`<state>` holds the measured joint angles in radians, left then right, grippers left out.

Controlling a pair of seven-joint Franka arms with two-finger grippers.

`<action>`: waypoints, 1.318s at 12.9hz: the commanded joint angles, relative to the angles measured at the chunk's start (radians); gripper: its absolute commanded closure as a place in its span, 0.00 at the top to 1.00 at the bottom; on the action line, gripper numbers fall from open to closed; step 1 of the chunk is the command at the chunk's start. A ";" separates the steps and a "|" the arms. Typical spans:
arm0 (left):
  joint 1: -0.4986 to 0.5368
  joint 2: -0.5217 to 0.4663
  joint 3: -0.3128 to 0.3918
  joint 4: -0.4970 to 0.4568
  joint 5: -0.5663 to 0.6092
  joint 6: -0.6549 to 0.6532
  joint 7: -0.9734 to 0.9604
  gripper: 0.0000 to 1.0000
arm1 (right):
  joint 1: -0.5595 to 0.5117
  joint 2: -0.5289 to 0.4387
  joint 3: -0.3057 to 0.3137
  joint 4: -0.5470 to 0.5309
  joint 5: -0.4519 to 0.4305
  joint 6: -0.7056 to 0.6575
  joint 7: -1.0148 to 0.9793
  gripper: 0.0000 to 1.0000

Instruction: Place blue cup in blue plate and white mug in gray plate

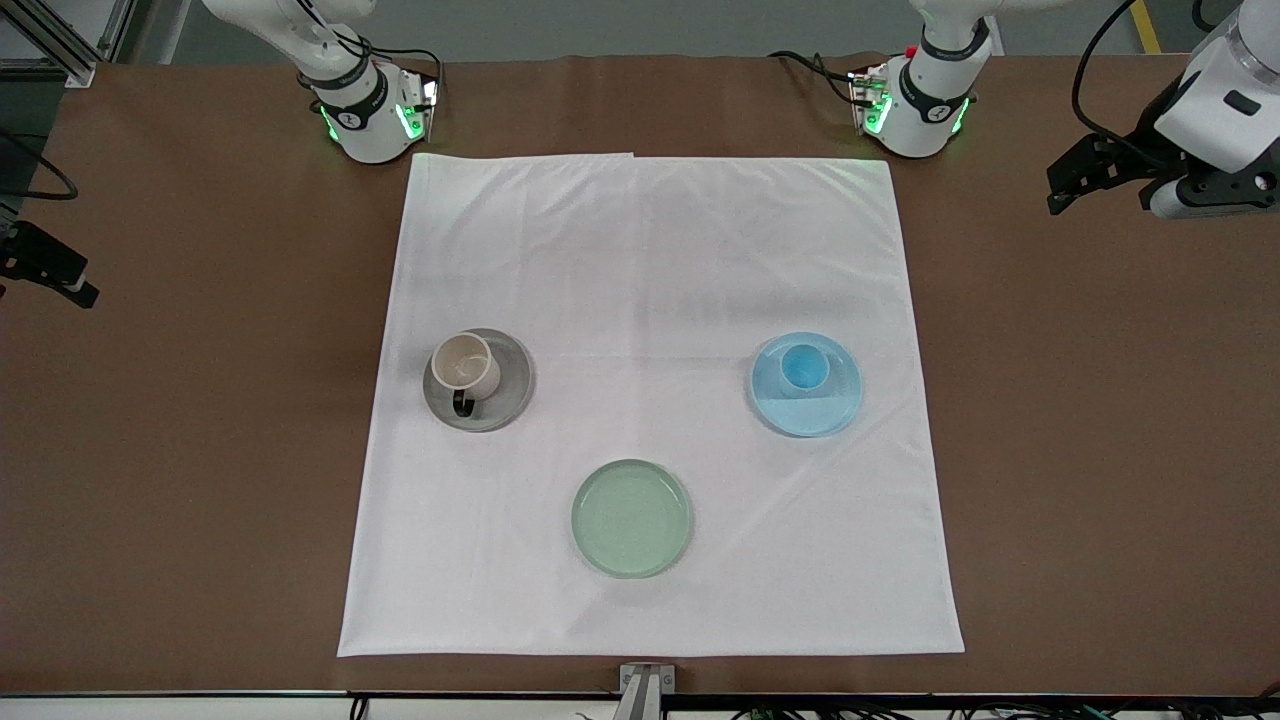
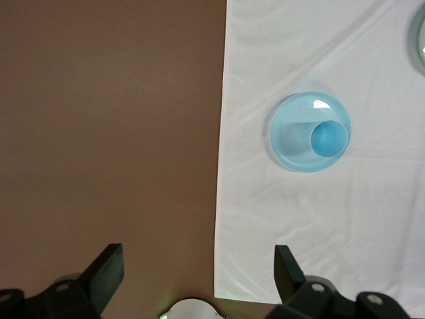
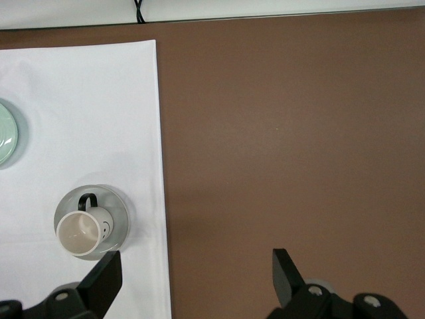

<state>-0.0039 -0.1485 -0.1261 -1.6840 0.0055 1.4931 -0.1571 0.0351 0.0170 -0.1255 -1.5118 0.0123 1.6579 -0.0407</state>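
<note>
The blue cup [image 1: 802, 368] stands upright in the blue plate [image 1: 832, 410] toward the left arm's end of the white cloth; both show in the left wrist view, cup [image 2: 329, 138] and plate [image 2: 291, 136]. The white mug [image 1: 465, 365] stands upright in the gray plate [image 1: 512, 392] toward the right arm's end, its dark handle pointing toward the front camera; the right wrist view shows mug [image 3: 78, 234] and plate [image 3: 117, 211]. My left gripper [image 1: 1075, 185] [image 2: 197, 259] is open and empty over bare brown table. My right gripper [image 1: 45, 265] [image 3: 196, 260] is open and empty over brown table at its end.
A pale green plate [image 1: 632, 518] lies empty on the white cloth [image 1: 650, 250], nearer the front camera than the other two plates. The brown table [image 1: 1100, 450] surrounds the cloth. The arm bases stand along the table's back edge.
</note>
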 commanded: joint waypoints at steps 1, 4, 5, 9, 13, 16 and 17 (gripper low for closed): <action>0.013 0.003 0.002 0.006 -0.006 0.006 0.021 1.00 | -0.017 0.008 0.017 0.028 -0.005 -0.015 -0.005 1.00; 0.015 0.006 0.002 0.007 -0.007 0.007 0.022 1.00 | -0.017 0.008 0.017 0.035 -0.006 -0.015 -0.005 1.00; 0.016 0.006 0.002 0.009 -0.010 0.007 0.022 1.00 | -0.017 0.008 0.017 0.036 -0.008 -0.015 -0.005 1.00; 0.018 0.009 0.002 0.020 -0.002 0.006 0.034 1.00 | -0.017 0.008 0.017 0.036 -0.009 -0.015 -0.005 1.00; 0.016 0.043 0.003 0.055 0.001 -0.002 0.044 1.00 | -0.017 0.008 0.017 0.036 -0.009 -0.015 -0.005 1.00; 0.015 0.043 0.002 0.056 0.002 -0.002 0.042 1.00 | -0.017 0.008 0.017 0.036 -0.009 -0.015 -0.005 1.00; 0.015 0.041 0.002 0.056 0.002 -0.002 0.044 1.00 | -0.017 0.008 0.017 0.036 -0.009 -0.015 -0.005 1.00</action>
<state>0.0057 -0.1146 -0.1232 -1.6521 0.0055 1.4990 -0.1388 0.0351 0.0171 -0.1245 -1.4957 0.0123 1.6576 -0.0407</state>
